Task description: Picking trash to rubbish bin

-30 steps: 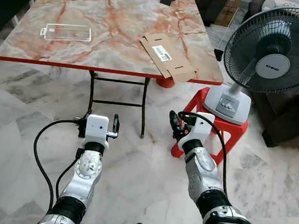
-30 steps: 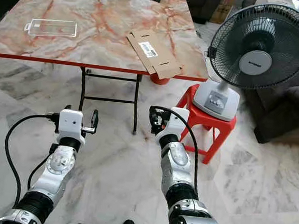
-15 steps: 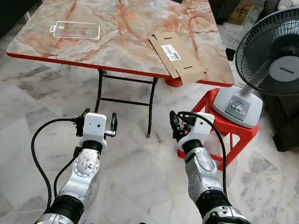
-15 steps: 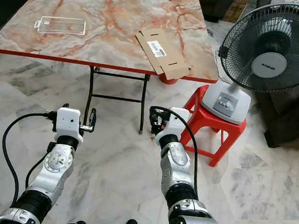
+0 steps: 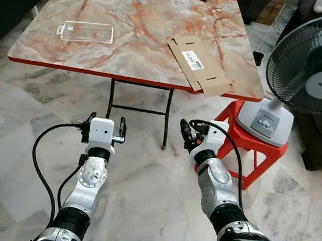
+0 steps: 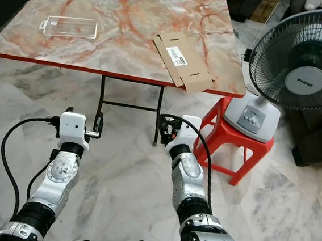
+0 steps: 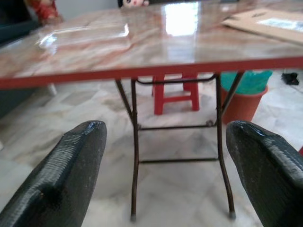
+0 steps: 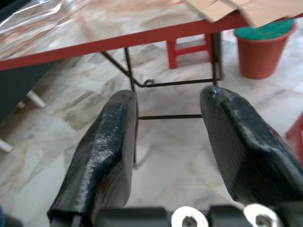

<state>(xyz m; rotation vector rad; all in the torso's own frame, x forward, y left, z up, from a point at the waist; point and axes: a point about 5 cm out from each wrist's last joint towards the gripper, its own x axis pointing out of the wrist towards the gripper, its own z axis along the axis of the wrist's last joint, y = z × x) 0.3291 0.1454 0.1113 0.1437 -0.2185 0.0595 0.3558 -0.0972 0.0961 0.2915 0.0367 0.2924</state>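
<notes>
Closer now, the robot has stepped toward the counter (image 5: pixel 128 43), its cardboard (image 5: pixel 199 64) well ahead of the right hand (image 5: pixel 186 136). Both hands, left hand (image 5: pixel 104 127) included, hold their fingers apart above the floor.

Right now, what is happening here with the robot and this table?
The robot stands before a marble-patterned table, both arms raised low in front of it, holding nothing. The left gripper and right gripper are open. On the table lie a flattened cardboard box, overhanging the near edge, and a clear plastic tray. An orange bin sits under the table. A fan stands on a red stool.
</notes>
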